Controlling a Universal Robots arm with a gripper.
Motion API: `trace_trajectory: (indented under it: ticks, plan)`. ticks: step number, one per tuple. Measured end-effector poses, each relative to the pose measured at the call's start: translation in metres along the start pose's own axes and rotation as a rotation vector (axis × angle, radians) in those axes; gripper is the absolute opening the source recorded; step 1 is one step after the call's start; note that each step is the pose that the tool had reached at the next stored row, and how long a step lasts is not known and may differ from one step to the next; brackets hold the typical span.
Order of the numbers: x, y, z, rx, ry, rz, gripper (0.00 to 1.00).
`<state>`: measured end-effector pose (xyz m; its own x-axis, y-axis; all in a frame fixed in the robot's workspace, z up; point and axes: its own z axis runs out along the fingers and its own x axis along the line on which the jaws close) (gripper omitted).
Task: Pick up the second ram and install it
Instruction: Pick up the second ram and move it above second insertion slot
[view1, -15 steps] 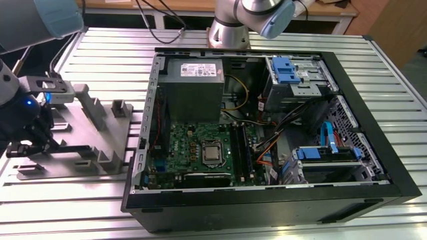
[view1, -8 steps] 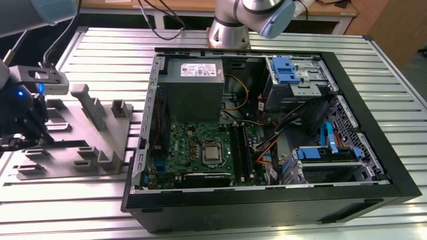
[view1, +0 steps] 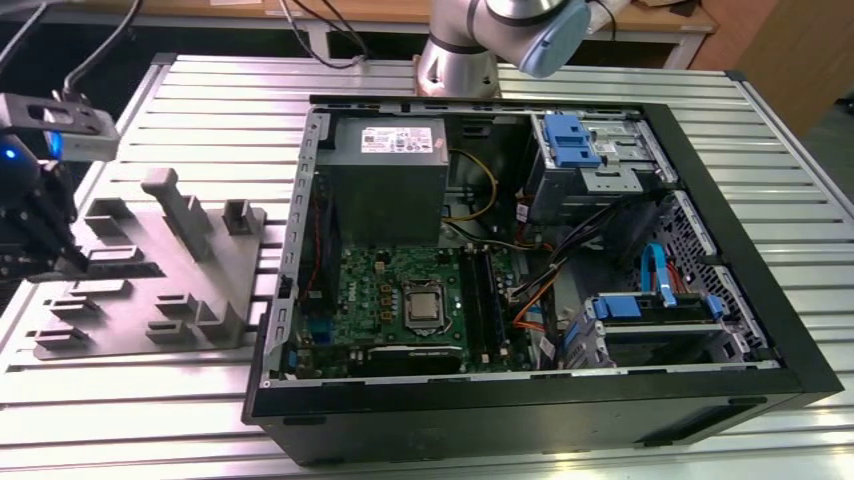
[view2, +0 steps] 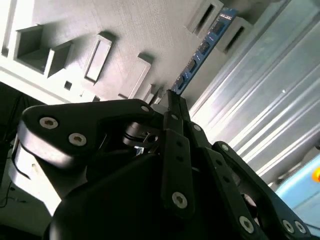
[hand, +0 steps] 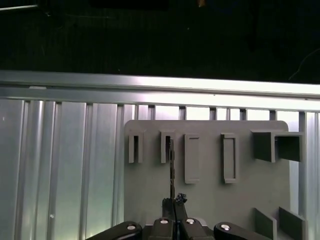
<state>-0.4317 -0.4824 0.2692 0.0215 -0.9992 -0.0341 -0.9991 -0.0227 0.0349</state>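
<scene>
Ribbed aluminium desk (view1: 134, 400) slats are running under everything. Nearest the wrist cameras, the black linkage gripper (view2: 172, 97) is clamping its fingertips, drawn almost together, on the second ram (view2: 202, 50). This slim blue-green circuit strip with black chips is standing on edge, held in the air above the flat grey plastic holder tray (hand: 210, 205).

Doing this well, I judge, is calling for a steady carry towards the computer case, without twisting the strip or scraping the tray.

Farther off, the open black computer case (view1: 534, 385) is lying on its side, showing its green motherboard (view1: 387, 290). A white label (view1: 400, 140) is sitting on the grey power supply (view1: 387, 200); I cannot read its print.
</scene>
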Motion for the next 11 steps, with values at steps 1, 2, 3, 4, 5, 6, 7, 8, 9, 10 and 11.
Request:
trace_trajectory:
  ticks: [1, 2, 3, 4, 5, 6, 7, 8, 9, 10, 11]
  plan:
    - [-0.0002, 0.0002, -0.0045, -0.0001, 0.0000, 0.000, 0.11]
    - [-0.0003, 0.0003, -0.0090, 0.0000, 0.0000, 0.000, 0.11]
    - [-0.0005, 0.0005, -0.0134, 0.0000, 0.0000, 0.000, 0.11]
    - [-0.0007, 0.0006, -0.0179, 0.0000, 0.0000, 0.000, 0.11]
    - [-0.0009, 0.0008, -0.0225, 0.0000, 0.0000, 0.000, 0.11]
    - [-0.0012, 0.0010, -0.0274, 0.0000, 0.0000, 0.000, 0.11]
    - [-0.0019, 0.0015, -0.0427, -0.0001, 0.0000, 0.000, 0.11]
    - [-0.0021, 0.0017, -0.0475, -0.0001, 0.0000, 0.000, 0.11]
    - [-0.0023, 0.0018, -0.0519, 0.0000, 0.0000, 0.000, 0.11]
    - [-0.0026, 0.0020, -0.0564, 0.0000, -0.0001, 0.000, 0.11]
    - [-0.0028, 0.0021, -0.0609, 0.0001, 0.0000, 0.000, 0.11]
